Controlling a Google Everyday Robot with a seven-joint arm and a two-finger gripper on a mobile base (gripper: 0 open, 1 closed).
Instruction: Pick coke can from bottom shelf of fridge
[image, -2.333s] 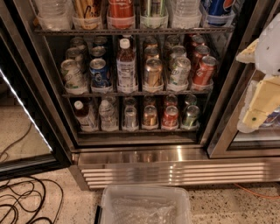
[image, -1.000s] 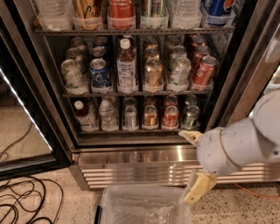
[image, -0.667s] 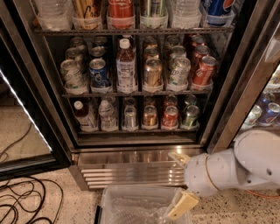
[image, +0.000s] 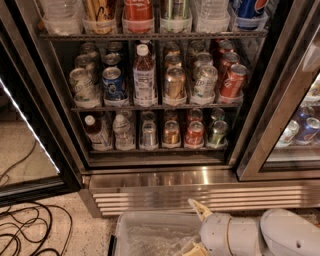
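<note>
Far left, 8 o'clock: black cables (image: 30, 227) looped on speckled floor. Above them, at 9 o'clock, open glass door (image: 30, 150) swung outward, bright light strip along its edge.

Centre: fridge (image: 160, 177), steel frame, dark inside, racks full of drinks. Bottom shelf (image: 155, 149) just under frame centre, a thin dark rail with low headroom. Along it from the left: dark bottle (image: 93, 132) with white cap, clear bottle (image: 121, 131), silver can (image: 149, 135), bronze-gold can (image: 171, 133), then the coke can (image: 194, 134), then green can (image: 217, 132).

Coke can red with silver top, upright, front row, at roughly 3 o'clock from frame centre; bronze-gold can just beside at its 9 o'clock, green can just beside at its 3 o'clock. More cans in the row behind, too dark to name.

Under the fridge opening, at 6 o'clock: ribbed steel grille (image: 150, 196). Below that, at the frame's bottom edge, clear plastic bin (image: 155, 235) on the floor.

At 5 o'clock, low: gripper (image: 191, 225), over the bin's right end and below the grille, well apart from the coke can. Spread wide, holding nothing; one cream finger (image: 199, 209) tilted up toward 11 o'clock, the other partly cut by the bottom edge. White arm (image: 285, 235) behind it at 4 o'clock.

Far right, 3 o'clock: closed glass door (image: 280, 125), blurred cans behind it.
</note>
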